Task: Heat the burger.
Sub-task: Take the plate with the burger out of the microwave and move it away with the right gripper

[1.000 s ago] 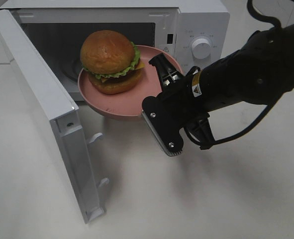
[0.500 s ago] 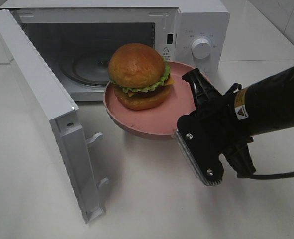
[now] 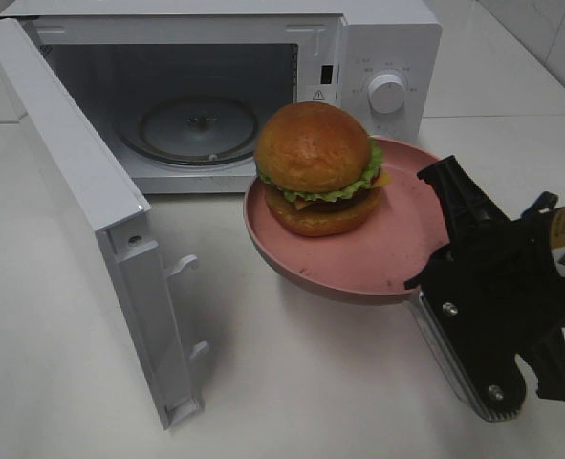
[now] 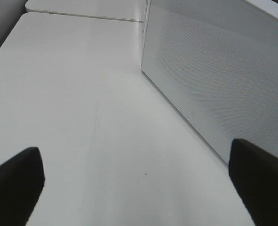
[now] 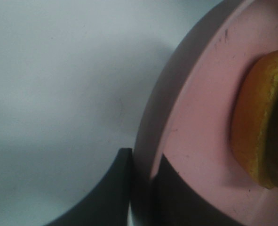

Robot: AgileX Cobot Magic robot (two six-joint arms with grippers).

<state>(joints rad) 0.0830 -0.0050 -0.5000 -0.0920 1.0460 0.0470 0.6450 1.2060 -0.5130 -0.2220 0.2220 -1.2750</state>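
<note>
The burger, with a golden-brown bun, green lettuce and a yellow cheese edge, sits on a round pink plate. My right gripper is shut on the plate's right rim and holds it tilted in the air, in front of the open microwave and to the right of its opening. In the right wrist view the gripper clamps the plate's rim, with the burger at the edge. My left gripper is open and empty over the white table beside the microwave's wall; it is out of the exterior view.
The microwave door swings wide open to the left front. The glass turntable lies inside the cavity. A round control knob is on the microwave's right panel. The white tabletop lies under the plate.
My right gripper has carried the plate and burger from the microwave's mouth to the right and toward the front. The turntable is now uncovered.
</note>
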